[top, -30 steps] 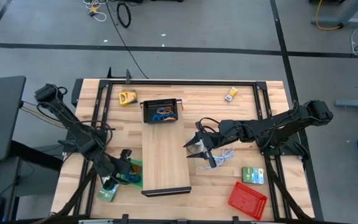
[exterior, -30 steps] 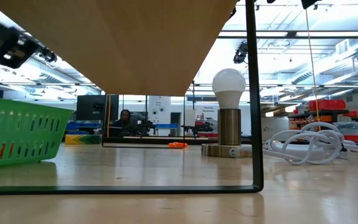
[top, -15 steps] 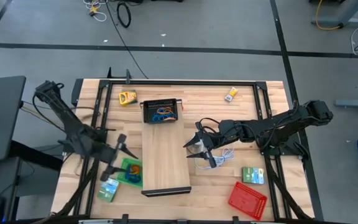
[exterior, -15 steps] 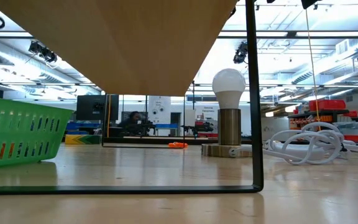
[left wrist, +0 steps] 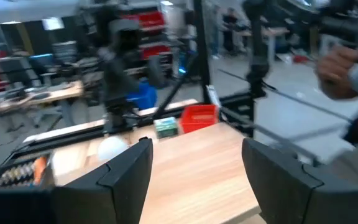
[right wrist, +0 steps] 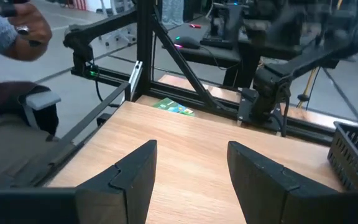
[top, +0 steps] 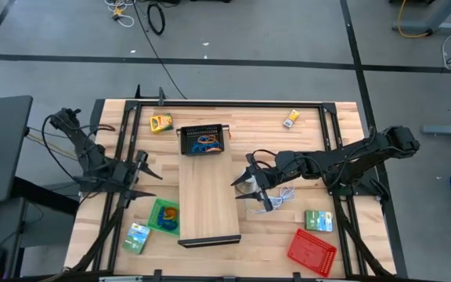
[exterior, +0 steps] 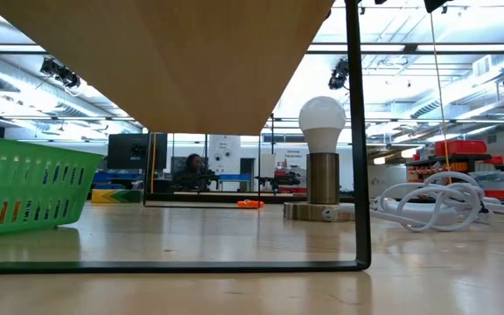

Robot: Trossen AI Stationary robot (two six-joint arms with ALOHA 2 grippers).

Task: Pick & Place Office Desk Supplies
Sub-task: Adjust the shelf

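Observation:
Loose blue and orange loops lie in the black mesh tray point(top: 202, 140), and more coloured pieces sit in the green mesh tray point(top: 164, 216). One green card box point(top: 137, 237) lies by the near-left corner and another point(top: 318, 221) near the red tray. Small yellow items point(top: 160, 122) point(top: 290, 119) rest by the far edge. My left gripper point(top: 142, 174) point(left wrist: 194, 168) is open and empty, raised beyond the green tray and pointing toward the table's right. My right gripper point(top: 246, 188) point(right wrist: 194, 171) is open and empty at the right edge of the board point(top: 208, 196).
The long pale board runs down the table's middle. A white bulb on a stand point(exterior: 322, 140) and a coiled white cable point(exterior: 436, 206) lie beside my right gripper. The red mesh tray point(top: 312, 251) sits near the right corner. A black frame rims the table. A person's hand point(left wrist: 340, 62) shows beyond the table.
My left arm has lifted away from the green tray and the green box at the near-left, swinging up and toward the far-left. Its gripper has tipped from pointing down to lying level, pointing right. The tray and box stay where they were.

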